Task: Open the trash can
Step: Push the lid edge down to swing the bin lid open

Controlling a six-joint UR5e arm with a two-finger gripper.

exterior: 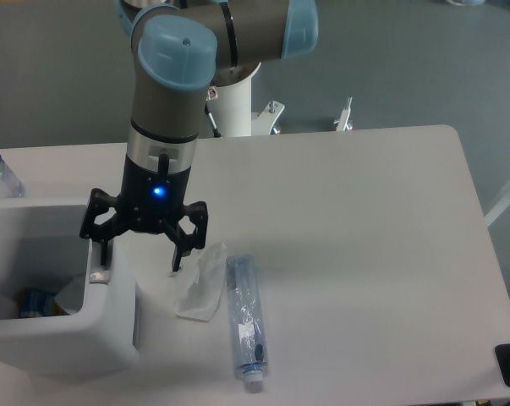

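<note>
One trash can (60, 330) sits at the counter's (364, 254) left edge, apparently open already, contents showing inside. The tool (141, 254) hovers released, fingers spread across the bin's right rim. Best to press straight down and avoid the clear wrapper (200, 283) and plastic bottle (244, 321) just beside.

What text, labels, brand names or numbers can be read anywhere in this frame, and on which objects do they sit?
No text is legible in this frame.
Plastic bottle lying on the table: its label is too blurred to read.
Items inside the trash can: blue packaging, print too small to read.
Gripper: only a blue light, no markings visible.
</note>
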